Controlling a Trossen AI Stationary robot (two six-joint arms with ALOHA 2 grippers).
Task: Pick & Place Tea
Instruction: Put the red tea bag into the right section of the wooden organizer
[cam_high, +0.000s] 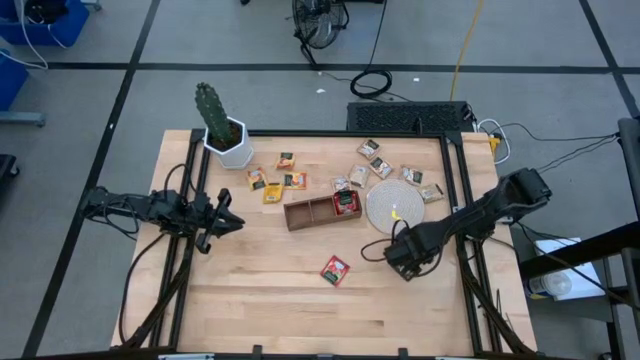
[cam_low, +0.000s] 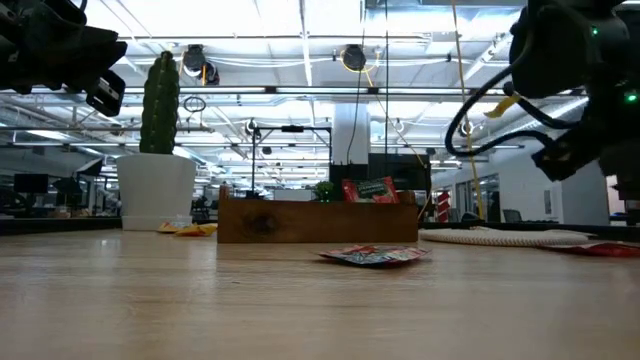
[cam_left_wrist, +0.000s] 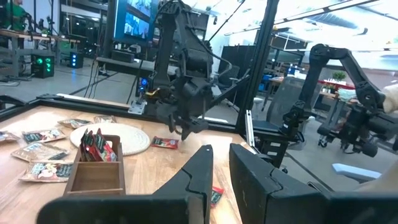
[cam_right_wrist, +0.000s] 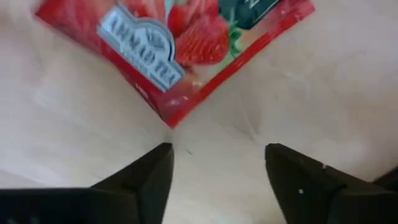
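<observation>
From above, my right gripper (cam_high: 422, 258) hangs over the bare planks of the light wooden desk (cam_high: 270, 300) toward its right edge, just beside the round whitish woven disc (cam_high: 392, 205); my left gripper (cam_high: 232, 222) waits at the left edge; a lone red square tea sachet (cam_high: 335, 270) lies flat on open wood near the desk's middle, apart from my right fingers; the brown three-compartment wooden tray (cam_high: 322, 211) sits between the arms with a red sachet standing in its right-hand compartment (cam_high: 346, 202), the other two compartments showing only wood; yellow-orange sachets (cam_high: 272, 188) lie by the tray's left end, tan sachets (cam_high: 369, 160) are scattered toward the far right corner; a green cactus in a white faceted pot (cam_high: 226, 135) stands at the far left corner.

Level with the desk top, the lone red sachet (cam_low: 374, 256) lies in front of the tray (cam_low: 318, 220), nothing standing between them; red packets (cam_low: 372, 190) rise above the tray's wall; the cactus pot (cam_low: 156, 190) stands off to one side.

Past my left wrist, my left fingers (cam_left_wrist: 205, 180) sit nearly together, grasping nothing; the tray (cam_left_wrist: 96, 175) with upright red packets (cam_left_wrist: 97, 148) is ahead.

Past my right wrist, my right fingers (cam_right_wrist: 149, 180) stand spread and empty over bare wood; a red strawberry-printed sachet (cam_right_wrist: 171, 43) lies just beyond their tips, untouched.
</observation>
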